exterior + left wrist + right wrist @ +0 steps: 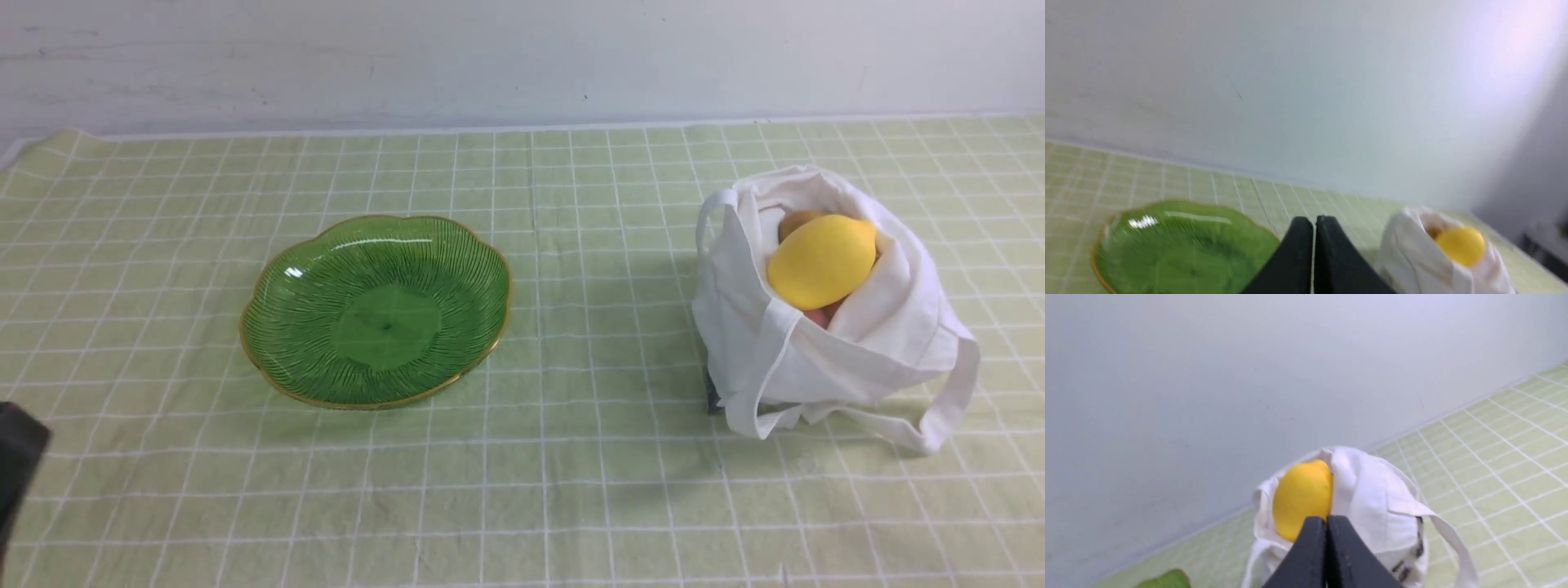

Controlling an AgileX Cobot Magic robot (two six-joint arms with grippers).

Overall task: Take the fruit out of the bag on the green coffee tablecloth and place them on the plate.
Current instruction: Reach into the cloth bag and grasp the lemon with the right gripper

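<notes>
The white bag (824, 343) stands on the right of the green coffee tablecloth (571, 457), its mouth open. Fruit fills it: a big yellow lemon (821, 261) on top, a brownish one (796, 220) behind, a pink-red one (820, 317) below. The dark-green plate (375, 310) with a gold rim lies empty to the left. My left gripper (1314, 222) is shut and holds nothing, well back from the plate (1180, 245) and short of the bag (1425, 261). My right gripper (1326, 522) is shut and empty, well back from the bag (1372, 498) and lemon (1300, 498).
A pale wall (522, 57) closes the back of the table. One long strap (939, 408) of the bag trails on the cloth at its right. A dark part of my left arm (16, 465) shows at the front view's left edge.
</notes>
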